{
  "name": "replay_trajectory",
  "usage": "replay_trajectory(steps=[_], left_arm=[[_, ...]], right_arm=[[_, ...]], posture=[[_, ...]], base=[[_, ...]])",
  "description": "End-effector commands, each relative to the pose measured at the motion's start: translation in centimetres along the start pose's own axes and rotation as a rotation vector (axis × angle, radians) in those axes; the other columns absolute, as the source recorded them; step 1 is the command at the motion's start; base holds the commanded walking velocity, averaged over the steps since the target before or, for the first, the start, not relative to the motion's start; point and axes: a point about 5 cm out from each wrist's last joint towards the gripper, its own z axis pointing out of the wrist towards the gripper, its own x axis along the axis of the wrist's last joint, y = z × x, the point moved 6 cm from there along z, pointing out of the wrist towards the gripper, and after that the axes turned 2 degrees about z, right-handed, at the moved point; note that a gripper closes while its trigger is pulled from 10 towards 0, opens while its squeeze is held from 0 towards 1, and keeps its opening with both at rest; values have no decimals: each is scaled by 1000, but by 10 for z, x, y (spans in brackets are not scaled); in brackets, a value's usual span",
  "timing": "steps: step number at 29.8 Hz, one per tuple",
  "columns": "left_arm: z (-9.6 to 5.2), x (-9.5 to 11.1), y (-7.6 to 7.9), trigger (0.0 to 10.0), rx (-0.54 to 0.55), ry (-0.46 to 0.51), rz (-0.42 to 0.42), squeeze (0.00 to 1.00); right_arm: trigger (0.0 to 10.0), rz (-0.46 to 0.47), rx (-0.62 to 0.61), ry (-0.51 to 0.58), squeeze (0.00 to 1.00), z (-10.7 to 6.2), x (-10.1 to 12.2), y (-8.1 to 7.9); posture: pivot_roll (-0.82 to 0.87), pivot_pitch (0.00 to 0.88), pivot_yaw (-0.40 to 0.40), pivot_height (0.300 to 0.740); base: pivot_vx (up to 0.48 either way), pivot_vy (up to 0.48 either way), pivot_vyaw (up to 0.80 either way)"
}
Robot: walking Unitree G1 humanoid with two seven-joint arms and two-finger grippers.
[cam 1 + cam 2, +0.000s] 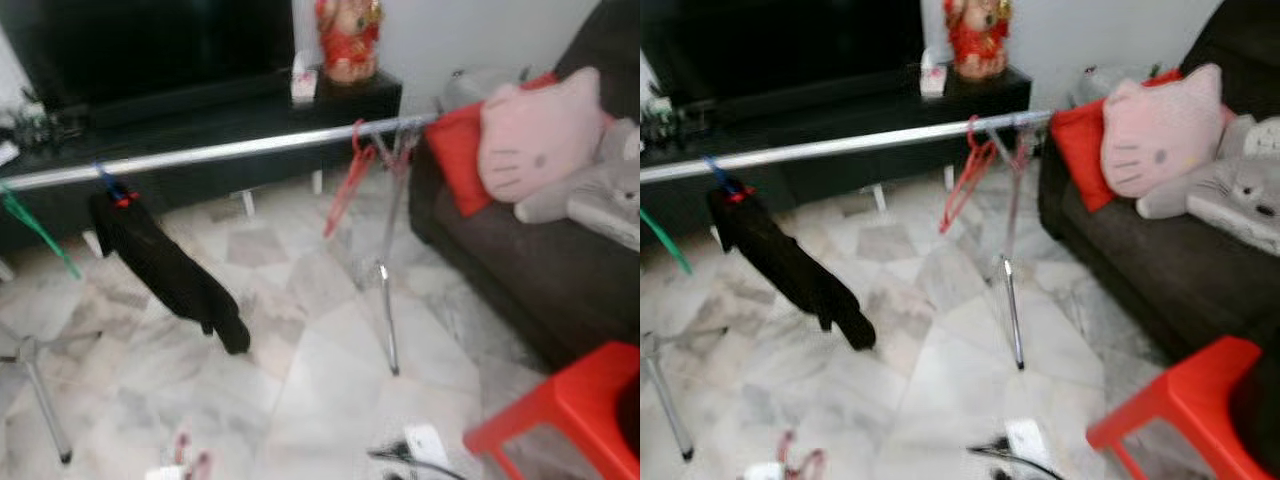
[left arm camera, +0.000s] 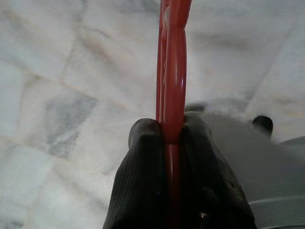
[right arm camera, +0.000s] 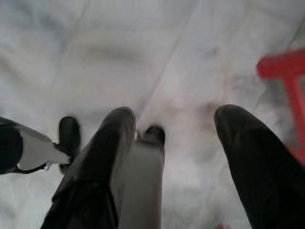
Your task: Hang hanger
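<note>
In the left wrist view my left gripper (image 2: 171,131) is shut on a red plastic hanger (image 2: 174,57), which runs edge-on from between the black fingers out over the marble floor. A silver drying-rack rail (image 1: 220,152) crosses the room ahead. Another red hanger (image 1: 345,195) hangs from it near its right end. A black garment (image 1: 165,265) on a blue hanger droops from the rail's left part, beside a green hanger (image 1: 35,230). My right gripper (image 3: 174,119) is open above the floor with nothing between its fingers.
The rack's legs (image 1: 388,300) stand on the floor ahead. A dark sofa (image 1: 520,260) with a pink cat cushion (image 1: 535,135) fills the right side. A red plastic stool (image 1: 570,410) is near right. A black TV cabinet (image 1: 200,120) runs behind the rail.
</note>
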Motion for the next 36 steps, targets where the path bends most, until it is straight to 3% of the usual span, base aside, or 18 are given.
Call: replay_trajectory(steps=[1, 21, 36], left_arm=[[-3, -6, -18, 10000, 38, -19, 18, 0], [-2, -5, -19, 10000, 45, -17, 11, 0], [-2, -4, -18, 10000, 39, -16, 27, 0]], right_arm=[[10000, -2, 39, 17, 0, 2, 6, -17], [10000, -10, 23, -4, 0, -1, -6, -1], [10000, -13, 25, -7, 0, -1, -6, 3]], posture=[[-91, 0, 31, 740], [-87, 0, 25, 740], [-85, 0, 23, 740]], base=[[315, 0, 0], [315, 0, 0], [319, 0, 0]])
